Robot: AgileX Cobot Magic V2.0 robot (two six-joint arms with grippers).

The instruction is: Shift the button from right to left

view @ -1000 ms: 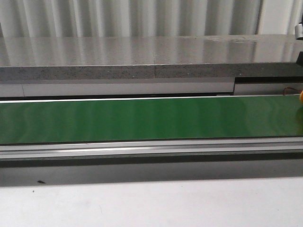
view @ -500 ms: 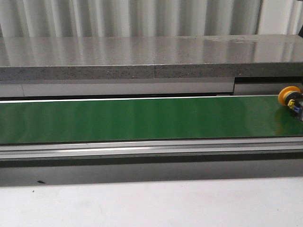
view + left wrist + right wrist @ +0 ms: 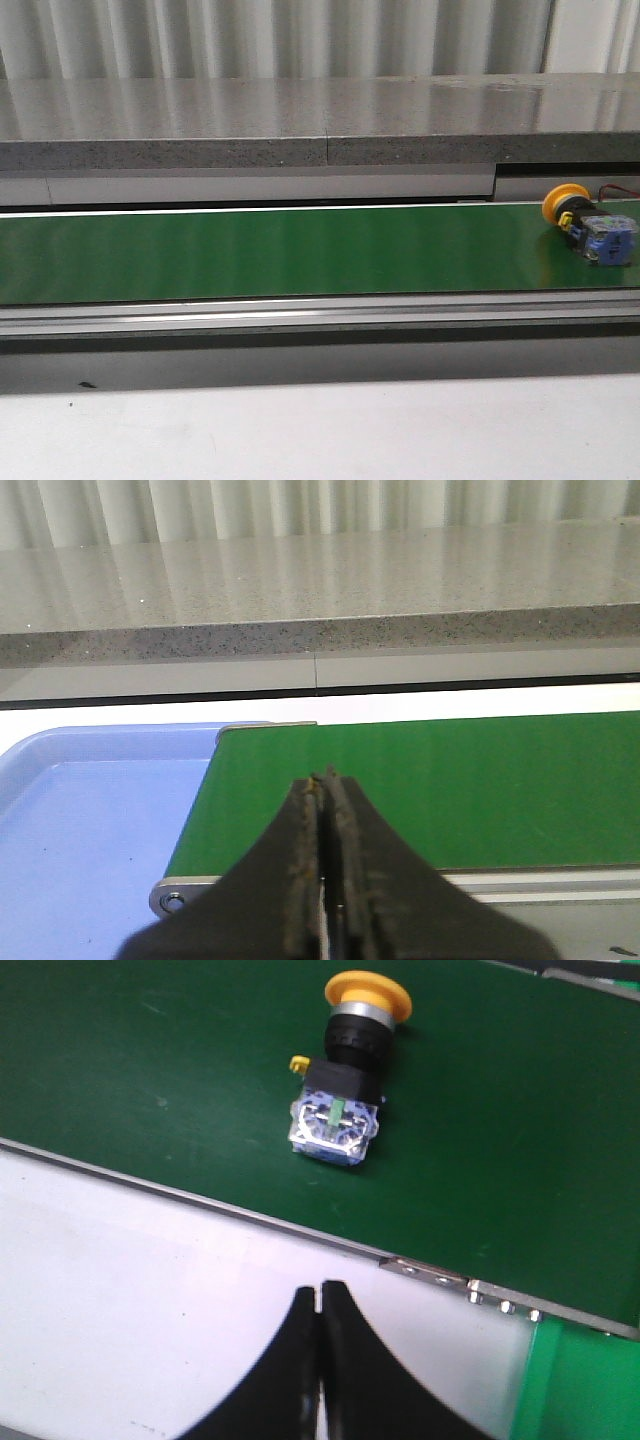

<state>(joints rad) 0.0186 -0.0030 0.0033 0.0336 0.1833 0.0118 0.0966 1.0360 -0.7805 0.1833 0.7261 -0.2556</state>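
One button (image 3: 590,225) lies on its side on the one green belt (image 3: 300,250). Both tools, left (image 3: 328,780) and right (image 3: 320,1290), are clenched, holding nothing.

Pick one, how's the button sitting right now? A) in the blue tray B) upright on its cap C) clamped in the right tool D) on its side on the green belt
D: the button lies on its side on the green belt, untouched, with the right tool shut and off the belt.

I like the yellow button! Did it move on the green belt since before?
Yes. The push-button moved leftward along the green belt, further from the front view's right edge.
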